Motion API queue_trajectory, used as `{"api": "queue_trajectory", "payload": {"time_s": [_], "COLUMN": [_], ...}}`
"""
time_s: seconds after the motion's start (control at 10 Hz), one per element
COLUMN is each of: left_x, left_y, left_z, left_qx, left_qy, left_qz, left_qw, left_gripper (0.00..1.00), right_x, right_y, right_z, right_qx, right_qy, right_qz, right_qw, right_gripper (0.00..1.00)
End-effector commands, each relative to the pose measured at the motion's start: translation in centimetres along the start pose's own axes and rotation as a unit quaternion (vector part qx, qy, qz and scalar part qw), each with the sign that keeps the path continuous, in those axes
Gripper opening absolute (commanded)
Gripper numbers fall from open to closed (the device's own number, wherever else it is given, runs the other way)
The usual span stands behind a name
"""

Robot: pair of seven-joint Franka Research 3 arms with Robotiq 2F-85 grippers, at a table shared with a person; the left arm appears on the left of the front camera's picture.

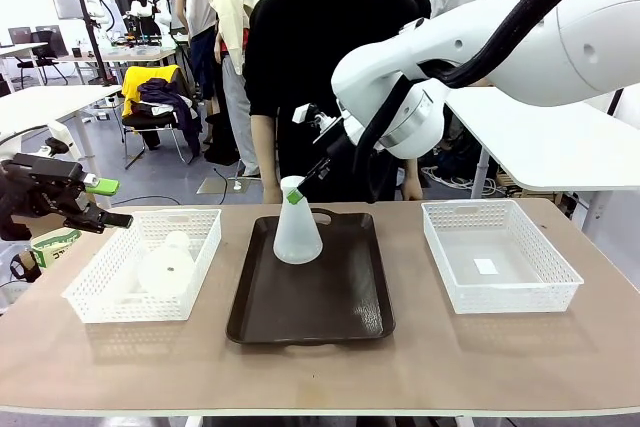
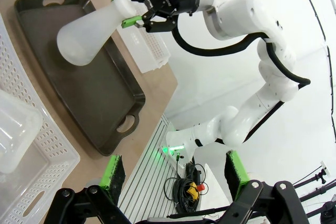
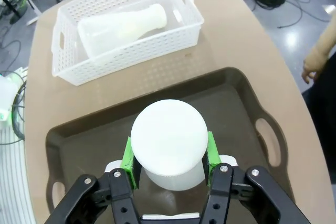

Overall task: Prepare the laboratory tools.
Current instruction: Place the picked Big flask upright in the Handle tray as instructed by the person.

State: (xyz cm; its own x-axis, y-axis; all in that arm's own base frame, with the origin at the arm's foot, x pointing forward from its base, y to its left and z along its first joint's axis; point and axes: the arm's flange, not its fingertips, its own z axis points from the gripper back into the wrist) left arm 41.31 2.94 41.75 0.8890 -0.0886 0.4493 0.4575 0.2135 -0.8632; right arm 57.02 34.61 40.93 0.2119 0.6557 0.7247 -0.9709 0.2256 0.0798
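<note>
One frosted white conical flask (image 1: 298, 237) is held upright just above the far part of the dark brown tray (image 1: 320, 317). My right gripper (image 1: 293, 196) is shut on its neck, reaching in from the right. In the right wrist view the flask top (image 3: 169, 132) sits between the green pads (image 3: 127, 160). The left wrist view shows this flask (image 2: 84, 30) held by the right gripper (image 2: 137, 15). A second flask (image 1: 165, 265) lies on its side in the left white basket (image 1: 95, 292). My left gripper (image 1: 98, 203) hangs open above the table's left end, holding nothing.
A white mesh basket (image 1: 500, 297) at the right holds a small white slip. A person in black stands at the far edge behind the tray, with one hand (image 3: 315, 61) near the table. Bare table runs along the front edge.
</note>
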Motion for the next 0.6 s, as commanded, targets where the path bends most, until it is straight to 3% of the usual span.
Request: {"api": "queue_trajectory", "payload": {"time_s": [0.0, 0.5], "left_x": [0.03, 0.03], "left_y": [-0.13, -0.13], "left_z": [0.12, 0.12], "left_qx": [-0.007, -0.007], "left_qy": [-0.003, -0.003], "left_qz": [-0.008, -0.008], "left_qw": [1.0, 1.0], "left_gripper": [1.0, 1.0], "right_x": [-0.44, -0.32], "right_y": [-0.77, -0.67], "right_z": [-1.37, -2.02], "right_qx": [0.007, -0.005], "right_qy": [-0.012, 0.004], "right_qz": [0.038, 0.061], "right_qw": [0.999, 0.998], "right_gripper": [0.0, 0.0]}}
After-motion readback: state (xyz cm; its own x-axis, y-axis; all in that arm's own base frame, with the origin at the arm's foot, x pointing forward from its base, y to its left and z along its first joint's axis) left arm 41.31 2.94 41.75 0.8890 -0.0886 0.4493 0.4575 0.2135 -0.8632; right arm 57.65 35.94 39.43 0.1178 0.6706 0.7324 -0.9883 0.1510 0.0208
